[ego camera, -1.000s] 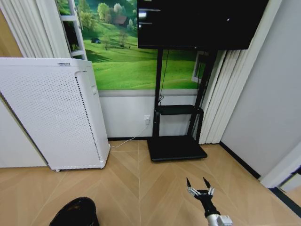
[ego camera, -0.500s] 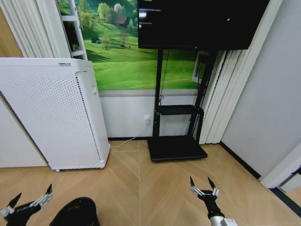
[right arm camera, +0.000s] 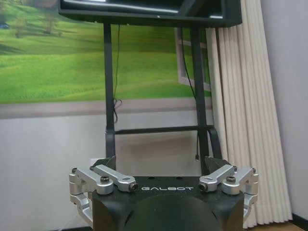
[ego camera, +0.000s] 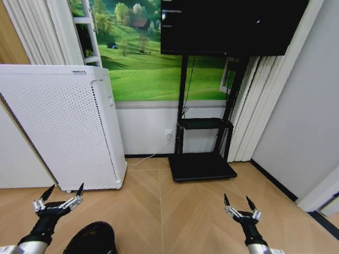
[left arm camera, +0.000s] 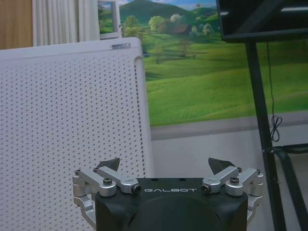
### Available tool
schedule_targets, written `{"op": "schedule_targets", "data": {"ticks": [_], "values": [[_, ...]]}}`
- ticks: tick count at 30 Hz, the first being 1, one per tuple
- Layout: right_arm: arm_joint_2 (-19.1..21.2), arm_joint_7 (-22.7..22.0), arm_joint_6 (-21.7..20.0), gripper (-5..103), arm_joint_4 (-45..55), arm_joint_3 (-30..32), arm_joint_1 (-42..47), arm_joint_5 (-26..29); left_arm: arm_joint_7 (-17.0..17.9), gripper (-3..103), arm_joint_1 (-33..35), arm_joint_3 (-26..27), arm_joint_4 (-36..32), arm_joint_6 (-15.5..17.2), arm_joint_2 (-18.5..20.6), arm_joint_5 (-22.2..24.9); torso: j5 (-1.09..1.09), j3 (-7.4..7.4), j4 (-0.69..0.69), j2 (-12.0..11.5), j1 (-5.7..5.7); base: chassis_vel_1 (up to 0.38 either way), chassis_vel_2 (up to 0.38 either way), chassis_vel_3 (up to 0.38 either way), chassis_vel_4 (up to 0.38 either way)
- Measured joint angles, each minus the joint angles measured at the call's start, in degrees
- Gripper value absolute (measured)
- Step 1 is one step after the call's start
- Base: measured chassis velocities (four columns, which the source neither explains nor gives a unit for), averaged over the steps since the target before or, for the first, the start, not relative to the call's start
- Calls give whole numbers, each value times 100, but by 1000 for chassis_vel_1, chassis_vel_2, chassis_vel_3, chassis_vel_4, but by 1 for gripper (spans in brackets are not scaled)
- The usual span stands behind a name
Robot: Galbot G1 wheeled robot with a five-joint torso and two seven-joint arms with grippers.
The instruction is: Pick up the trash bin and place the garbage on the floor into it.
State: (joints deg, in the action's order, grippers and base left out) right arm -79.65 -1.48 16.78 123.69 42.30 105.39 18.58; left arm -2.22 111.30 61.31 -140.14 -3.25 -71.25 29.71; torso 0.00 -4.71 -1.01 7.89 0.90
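The trash bin (ego camera: 91,239), small, round and black with a bag liner, sits on the wooden floor at the head view's bottom edge. My left gripper (ego camera: 66,188) hangs open just left of it and above its rim, holding nothing. In the left wrist view this gripper (left arm camera: 166,164) faces the white appliance. My right gripper (ego camera: 237,199) hovers open over bare floor at the lower right. In the right wrist view it (right arm camera: 160,162) points toward the TV stand. The garbage is out of view.
A tall white perforated appliance (ego camera: 58,127) stands at the left against the wall. A black TV stand (ego camera: 202,165) with a flat base holds a screen (ego camera: 233,26) ahead. White curtains (ego camera: 249,111) and a grey wall (ego camera: 302,116) close the right side.
My left gripper has risen into view beside the bin, moving up and right. The camera shifted slightly, and my right gripper sits a little farther right in the picture.
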Motion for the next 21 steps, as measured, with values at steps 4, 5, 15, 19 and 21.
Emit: {"op": "schedule_targets", "data": {"ticks": [4, 5, 15, 19, 21], "values": [[12, -307, -290, 100, 698, -275, 47, -178, 194, 100, 15, -61, -325, 186, -114, -60, 0, 0, 4, 0, 0, 0, 0, 0, 0], [12, -307, -290, 100, 698, -275, 47, -178, 194, 100, 15, -61, -325, 186, -114, -60, 0, 0, 4, 0, 0, 0, 0, 0, 0], [58, -301, -622, 100, 1229, -285, 411, -265, 903, 100, 215, -676, -335, 901, -266, -612, 0, 0, 0, 0, 0, 0, 0, 0, 0], [121, -172, -722, 100, 1223, -341, 431, -374, 1009, 100, 114, -1035, -285, 914, -202, -728, 1, 0, 1, 0, 0, 0, 0, 0, 0], [136, -115, -807, 100, 1226, -296, 435, -396, 1007, 100, 86, -1070, -261, 929, -172, -762, 0, 0, 0, 0, 0, 0, 0, 0, 0]]}}
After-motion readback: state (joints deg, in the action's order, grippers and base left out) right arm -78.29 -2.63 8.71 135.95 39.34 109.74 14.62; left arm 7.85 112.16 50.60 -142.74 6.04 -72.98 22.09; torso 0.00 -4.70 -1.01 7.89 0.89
